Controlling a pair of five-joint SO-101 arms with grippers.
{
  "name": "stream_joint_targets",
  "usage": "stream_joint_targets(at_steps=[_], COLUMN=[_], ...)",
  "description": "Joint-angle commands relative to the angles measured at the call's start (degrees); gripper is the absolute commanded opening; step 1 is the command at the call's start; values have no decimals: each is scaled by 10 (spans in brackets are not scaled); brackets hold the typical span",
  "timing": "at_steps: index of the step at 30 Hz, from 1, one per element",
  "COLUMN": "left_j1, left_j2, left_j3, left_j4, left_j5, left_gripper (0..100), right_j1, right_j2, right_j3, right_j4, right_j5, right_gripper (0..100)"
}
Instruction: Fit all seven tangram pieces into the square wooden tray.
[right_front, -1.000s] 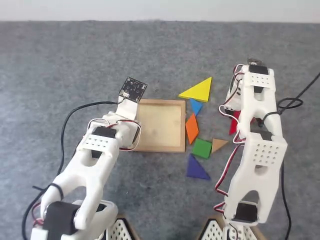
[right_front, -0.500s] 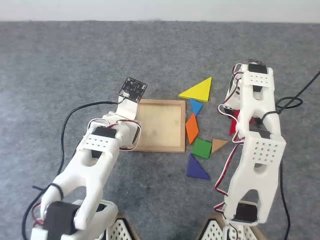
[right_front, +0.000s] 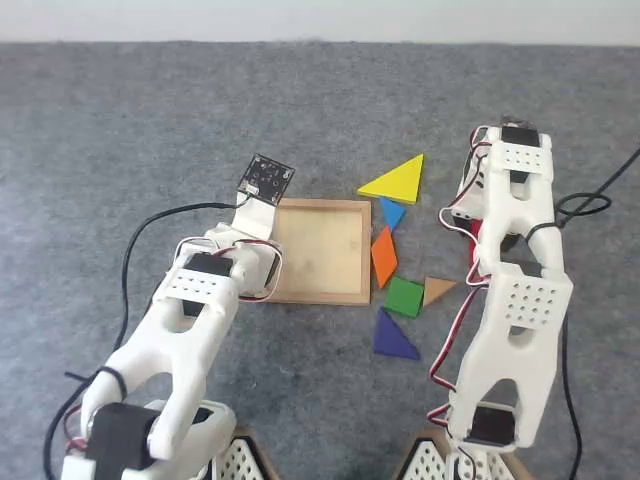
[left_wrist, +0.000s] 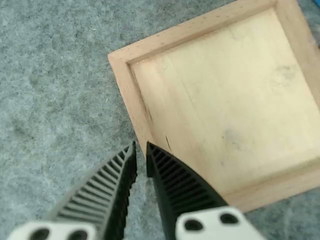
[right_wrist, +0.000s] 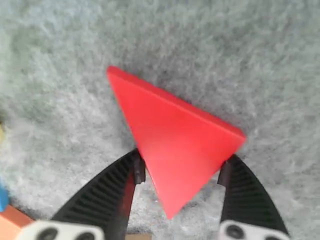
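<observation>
The square wooden tray (right_front: 320, 294) lies with nothing in it on the grey carpet, and its rim (left_wrist: 121, 74) is close up in the left wrist view. My left gripper (left_wrist: 140, 146) is shut on nothing, its tips just above the tray's left rim. To the tray's right lie a yellow triangle (right_front: 397, 180), a small blue triangle (right_front: 392, 212), an orange parallelogram (right_front: 384, 256), a green square (right_front: 404, 297), a tan triangle (right_front: 436, 289) and a purple triangle (right_front: 393, 337). My right gripper (right_wrist: 180, 167) is part open around the red triangle (right_wrist: 172, 137), one finger by each slanted edge.
The right arm (right_front: 512, 290) stands over the red triangle and hides most of it from above. Bare grey carpet stretches behind and to the left of the tray. A black cable (right_front: 590, 205) loops at the right edge.
The right arm's wrist has shifted slightly to the right over the red triangle. The left arm and the loose pieces have not moved.
</observation>
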Motion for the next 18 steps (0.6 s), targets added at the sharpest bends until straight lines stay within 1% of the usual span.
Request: stream_joint_targets(at_steps=[1, 4, 6, 9, 12, 18], left_j1=[-2, -2, -2, -1, -1, -1], left_j2=[-27, -27, -27, -27, -27, -27], left_j3=[-3, -3, -3, -3, -3, -3], left_j4=[-10, -10, -10, -11, -11, -11], left_j5=[-8, -8, -9, -9, -9, -9], left_gripper=[38, 38, 38, 38, 38, 38], right_j1=[2, 7, 7, 4, 3, 3], right_j2=[-15, -22, -13, 0, 6, 11], right_j3=[-28, -47, -47, -53, -54, -46], right_j4=[11, 21, 16, 2, -7, 6], right_j5=[75, 171, 207, 245, 267, 264], right_gripper=[292, 379, 416, 423, 423, 423])
